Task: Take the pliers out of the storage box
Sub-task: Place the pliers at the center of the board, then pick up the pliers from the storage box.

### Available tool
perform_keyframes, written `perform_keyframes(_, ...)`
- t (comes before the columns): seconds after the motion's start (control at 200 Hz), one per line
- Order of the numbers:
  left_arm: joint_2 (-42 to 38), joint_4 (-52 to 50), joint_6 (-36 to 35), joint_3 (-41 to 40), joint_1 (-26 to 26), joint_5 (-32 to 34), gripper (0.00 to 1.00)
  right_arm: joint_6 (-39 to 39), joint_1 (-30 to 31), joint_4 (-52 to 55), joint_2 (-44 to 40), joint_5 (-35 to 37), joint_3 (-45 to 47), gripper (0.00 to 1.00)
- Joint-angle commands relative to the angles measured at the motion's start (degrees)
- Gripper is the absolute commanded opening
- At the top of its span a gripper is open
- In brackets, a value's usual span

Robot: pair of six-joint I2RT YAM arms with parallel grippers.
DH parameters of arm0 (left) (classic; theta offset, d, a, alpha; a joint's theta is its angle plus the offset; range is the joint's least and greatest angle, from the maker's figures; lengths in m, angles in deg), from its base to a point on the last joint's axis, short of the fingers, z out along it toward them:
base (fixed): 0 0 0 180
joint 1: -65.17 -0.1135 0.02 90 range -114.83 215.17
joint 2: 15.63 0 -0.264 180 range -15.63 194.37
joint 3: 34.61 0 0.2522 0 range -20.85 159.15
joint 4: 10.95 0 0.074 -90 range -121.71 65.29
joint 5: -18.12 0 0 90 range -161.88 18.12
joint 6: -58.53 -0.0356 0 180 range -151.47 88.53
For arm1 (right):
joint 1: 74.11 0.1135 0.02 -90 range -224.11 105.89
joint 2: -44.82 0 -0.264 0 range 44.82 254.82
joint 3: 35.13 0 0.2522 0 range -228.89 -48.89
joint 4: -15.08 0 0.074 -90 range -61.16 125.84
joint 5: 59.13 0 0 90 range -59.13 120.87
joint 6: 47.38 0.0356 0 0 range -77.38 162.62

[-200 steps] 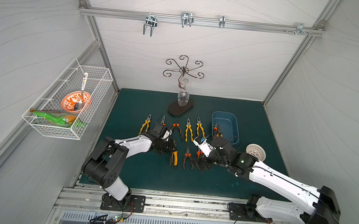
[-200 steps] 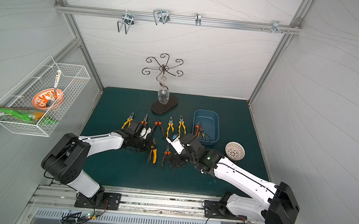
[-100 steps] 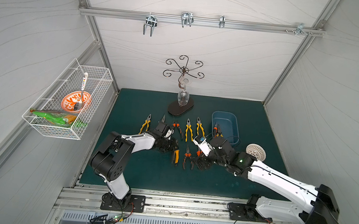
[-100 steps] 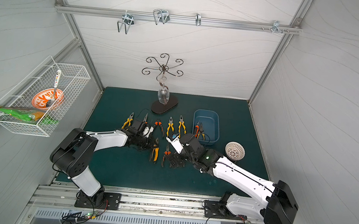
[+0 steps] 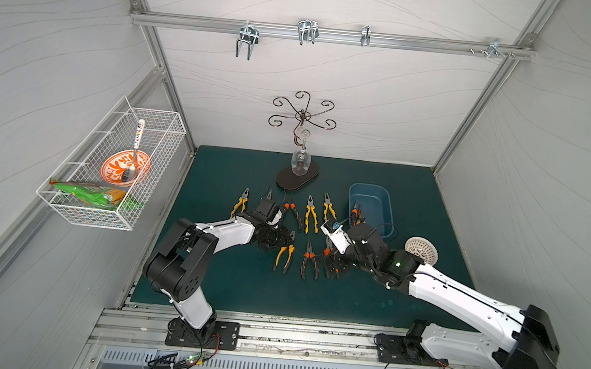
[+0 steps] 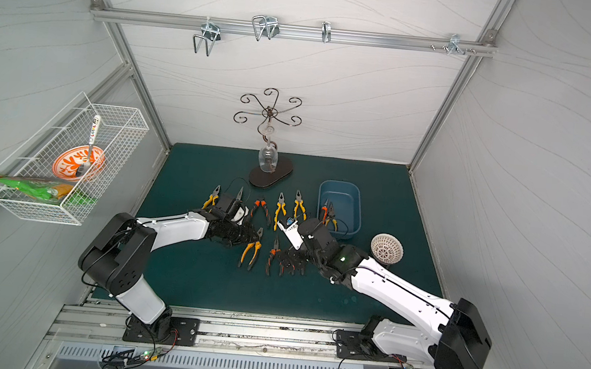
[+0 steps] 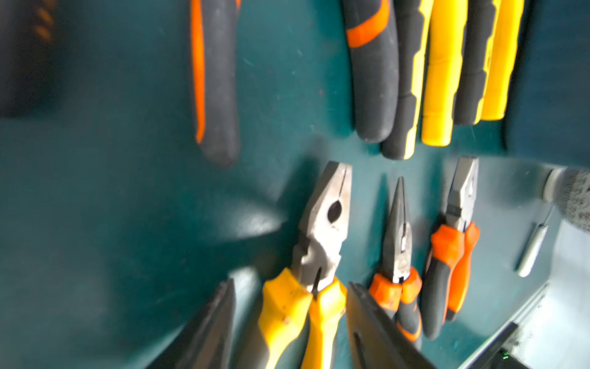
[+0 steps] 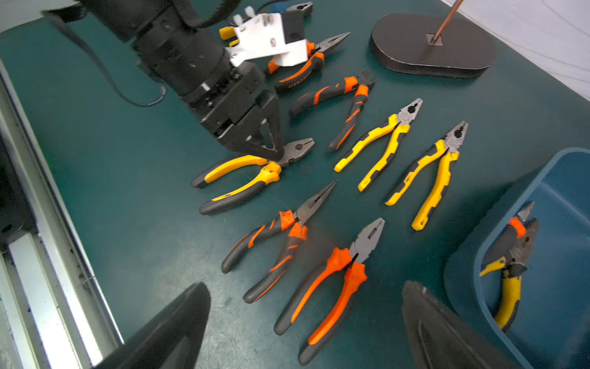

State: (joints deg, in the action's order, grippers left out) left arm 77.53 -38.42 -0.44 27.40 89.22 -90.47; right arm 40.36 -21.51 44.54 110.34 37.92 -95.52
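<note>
Left gripper (image 7: 289, 284) spread astride yellow-handled pliers (image 7: 322, 230), which lie flat in a tidy row on the mat (image 5: 232, 172); no pinch. Right gripper (image 8: 306, 286) wide, empty, free for the storage box (image 8: 459, 281) at its 1 o'clock; two pliers (image 8: 510, 255) inside.

Pliers (image 8: 392, 150) with yellow or orange handles lie in rows on the green bench (image 8: 111, 166), and two more pairs (image 8: 510, 252) sit inside the blue storage box (image 8: 568, 179). The left gripper (image 8: 255, 150) stands with jaws parted over the joint of one yellow-handled pair (image 8: 242, 182). The right gripper (image 8: 305, 287) has its fingers spread wide, gripping nothing.
</note>
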Motion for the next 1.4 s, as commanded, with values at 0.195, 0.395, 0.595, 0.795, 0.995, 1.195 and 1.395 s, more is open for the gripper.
perform_keyframes(0.195,-12.73,3.40,-2.69,-1.96,0.11,0.95,0.98,11.51,-14.61,1.00,0.88,3.14,-4.34,0.99)
perform_keyframes(0.395,-20.39,14.07,-7.41,-5.60,3.22,1.36,1.00,16.57,-24.72,6.91,8.79,2.36,-9.84,0.98)
perform_keyframes(0.595,-24.12,25.41,-16.51,-8.39,12.23,9.49,1.00,16.73,-30.38,10.73,18.83,1.79,-15.26,0.88)
perform_keyframes(0.795,-22.34,27.45,-24.62,-5.13,17.67,9.77,1.00,15.99,-33.54,13.32,28.92,0.66,-19.66,0.74)
perform_keyframes(0.995,-20.08,25.20,-27.22,-1.68,18.68,6.62,1.00,16.00,-35.54,15.53,36.69,-2.03,-23.58,0.62)
perform_keyframes(1.195,-19.10,24.46,-27.80,-1.14,18.67,7.07,1.00,16.15,-35.77,16.39,42.12,-3.61,-25.54,0.56)
perform_keyframes(1.395,-19.05,24.09,-28.25,-1.38,18.68,7.92,1.00,15.76,-35.75,17.77,45.85,-2.61,-27.07,0.50)
